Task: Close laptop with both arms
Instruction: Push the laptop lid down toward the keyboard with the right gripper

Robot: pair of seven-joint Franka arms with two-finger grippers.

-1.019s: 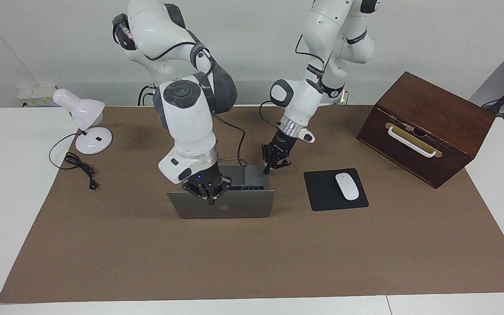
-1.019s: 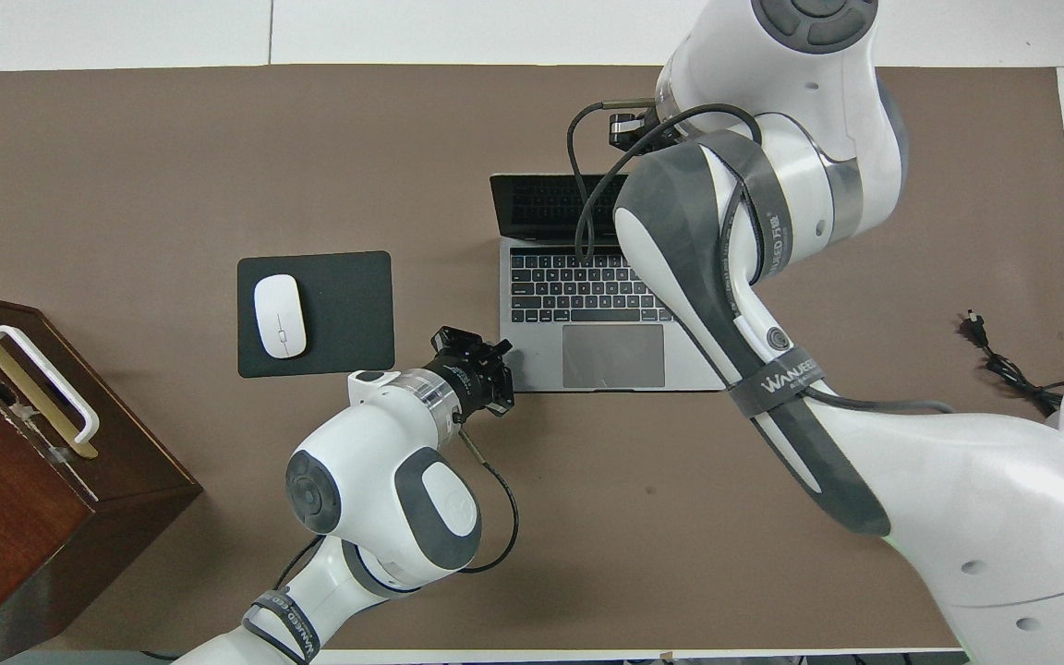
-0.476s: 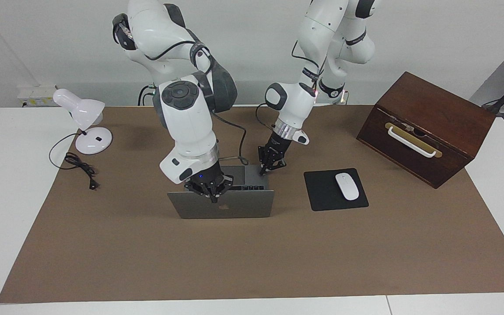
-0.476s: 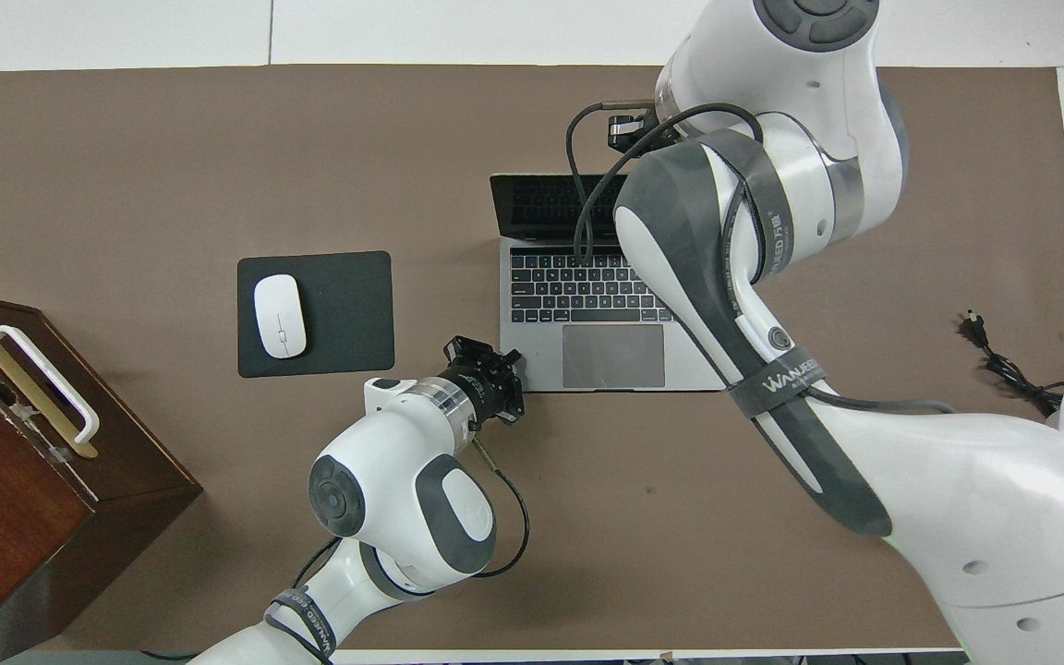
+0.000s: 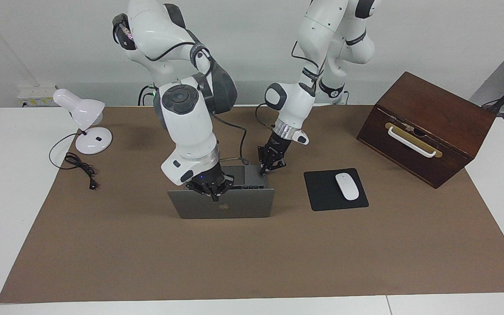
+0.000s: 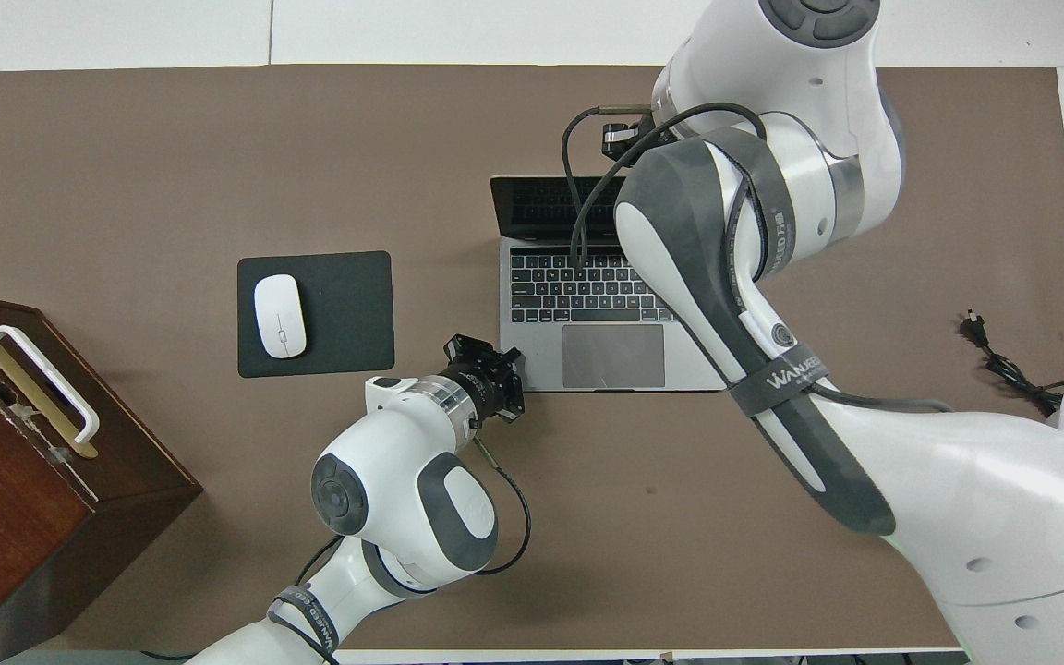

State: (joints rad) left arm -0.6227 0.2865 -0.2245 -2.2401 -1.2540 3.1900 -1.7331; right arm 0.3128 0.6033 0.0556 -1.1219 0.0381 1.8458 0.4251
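Note:
The silver-grey laptop (image 5: 234, 211) stands open on the brown mat, its lid with the dark logo turned away from the robots. Its keyboard and trackpad show in the overhead view (image 6: 612, 356). My right gripper (image 5: 212, 197) is shut, with its tips at the lid's top edge near the middle. In the overhead view (image 6: 620, 139) it is mostly hidden by its own arm. My left gripper (image 5: 263, 170) is low at the corner of the laptop's base nearest the robots, toward the left arm's end. It also shows in the overhead view (image 6: 506, 374).
A black mouse pad (image 5: 322, 192) with a white mouse (image 5: 347, 186) lies beside the laptop toward the left arm's end. A brown wooden box (image 5: 427, 127) with a white handle stands past it. A white desk lamp (image 5: 86, 127) and its cord (image 5: 81, 168) are at the right arm's end.
My left gripper stays at the corner of the laptop's base. My right gripper stays at the lid's top edge; the lid's tilt has barely changed.

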